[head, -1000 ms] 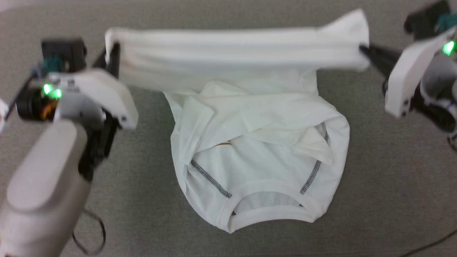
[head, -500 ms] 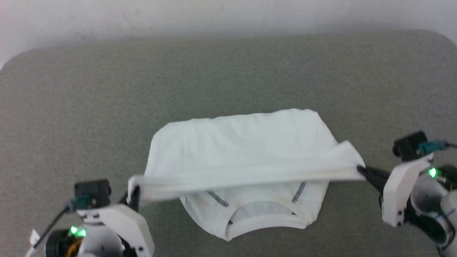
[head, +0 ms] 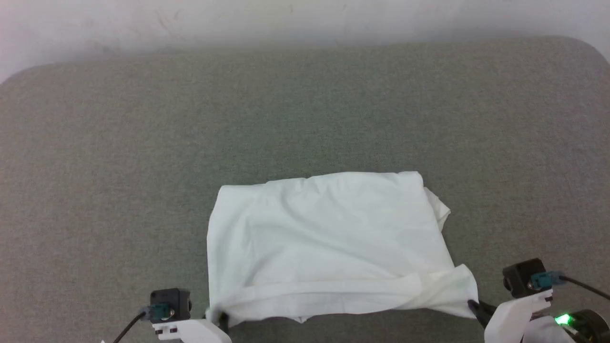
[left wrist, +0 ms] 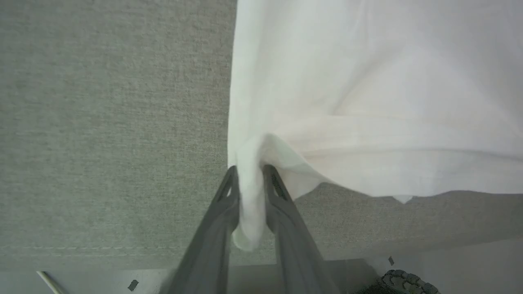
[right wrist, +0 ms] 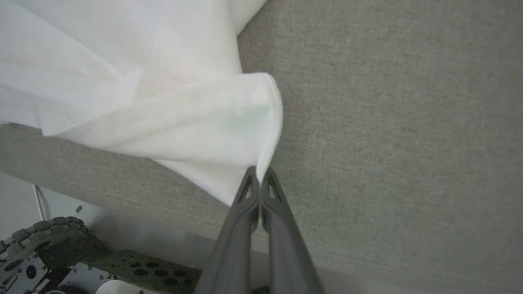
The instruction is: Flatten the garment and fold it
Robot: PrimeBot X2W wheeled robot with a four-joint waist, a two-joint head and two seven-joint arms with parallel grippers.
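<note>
Two half-hidden pairs, left fingers [left wrist: 220,212] and right fingers [right wrist: 241,212], pinch the garment's [head: 329,238] near corners.

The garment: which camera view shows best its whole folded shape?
The head view: the garment lies whole there, a folded rectangle. The left wrist view shows one corner in the left gripper; the right wrist view, the other corner pinched by the right gripper.
</note>
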